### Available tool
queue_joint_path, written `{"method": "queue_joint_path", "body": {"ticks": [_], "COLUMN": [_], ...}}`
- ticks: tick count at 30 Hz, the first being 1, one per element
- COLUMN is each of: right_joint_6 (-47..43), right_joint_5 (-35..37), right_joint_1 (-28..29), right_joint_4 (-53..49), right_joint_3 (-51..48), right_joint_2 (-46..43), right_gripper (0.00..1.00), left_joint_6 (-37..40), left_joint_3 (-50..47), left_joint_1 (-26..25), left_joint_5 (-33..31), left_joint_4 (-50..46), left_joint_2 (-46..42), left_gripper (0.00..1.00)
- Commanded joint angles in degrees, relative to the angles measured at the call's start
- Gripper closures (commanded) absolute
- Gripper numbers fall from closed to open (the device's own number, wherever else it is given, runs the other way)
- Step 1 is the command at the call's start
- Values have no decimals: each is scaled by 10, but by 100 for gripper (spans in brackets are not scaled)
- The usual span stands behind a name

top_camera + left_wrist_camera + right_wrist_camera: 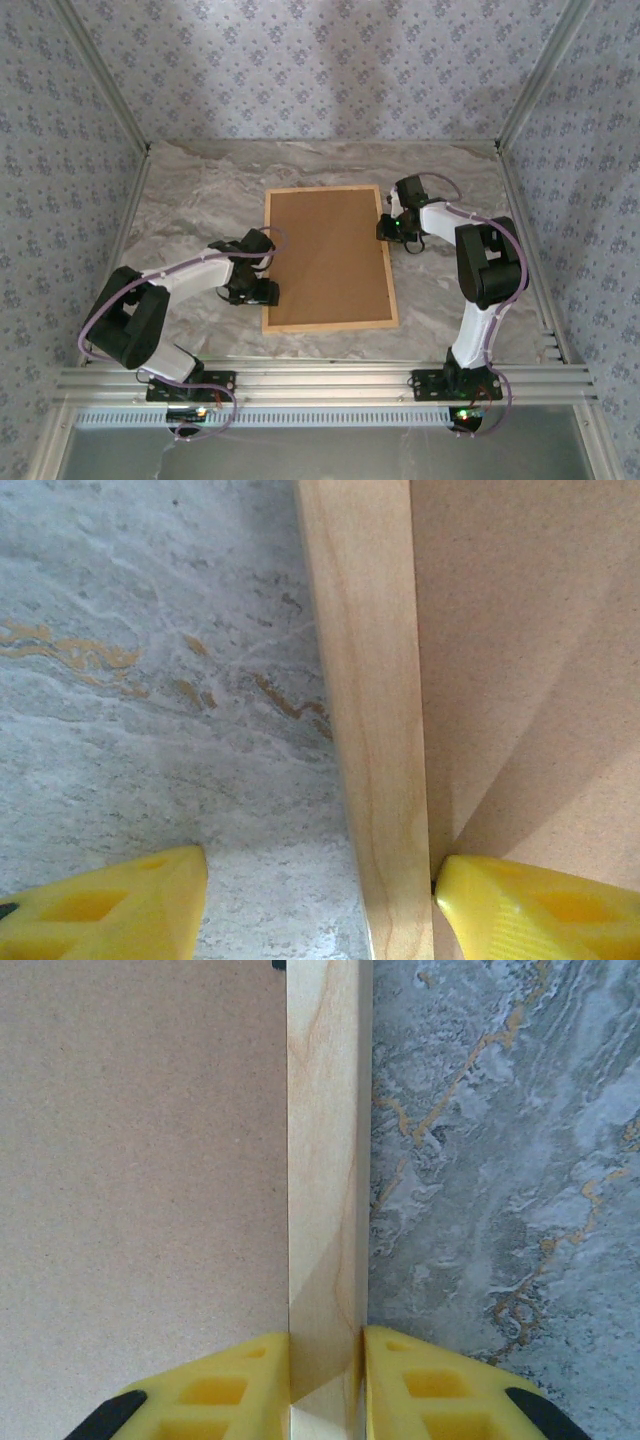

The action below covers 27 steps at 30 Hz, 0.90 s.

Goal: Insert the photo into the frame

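Lying flat on the worktop point(200, 190), the frame point(330, 324) is running long from 12 to 6 o'clock. The right hand point(327, 1350) is pinching its 3 o'clock rail. The left hand point(320, 870) is sitting open over the 9 o'clock rail.

Marble table point(195, 205), frame point(328, 257) flat on it

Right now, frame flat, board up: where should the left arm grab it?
Its left rail, from above, jaws straddling its width. The frame lies flat on the table, and the rail is narrow enough to pinch; the right gripper pinches the opposite rail that way.
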Motion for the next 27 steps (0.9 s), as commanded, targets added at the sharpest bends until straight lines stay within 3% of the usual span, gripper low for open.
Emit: {"method": "queue_joint_path", "body": {"ticks": [1, 12, 21, 27], "right_joint_6": [-10, -10, -13, -12], "right_joint_5": [-12, -9, -8, -9], "right_joint_1": [12, 13, 7, 2], "right_joint_4": [-34, -40, -54, -62], "right_joint_3": [-8, -1, 14, 44], "right_joint_2": [25, 19, -9, -33], "right_gripper": [75, 75, 71, 62], "left_joint_6": [1, 9, -19, -55], "left_joint_3": [-18, 10, 4, -19], "left_joint_1": [-9, -2, 75, 124], "left_joint_5": [-30, -45, -6, 50], "left_joint_4": [39, 26, 78, 165], "left_joint_2": [45, 12, -105, -108], "left_gripper": [33, 29, 28, 28]}}
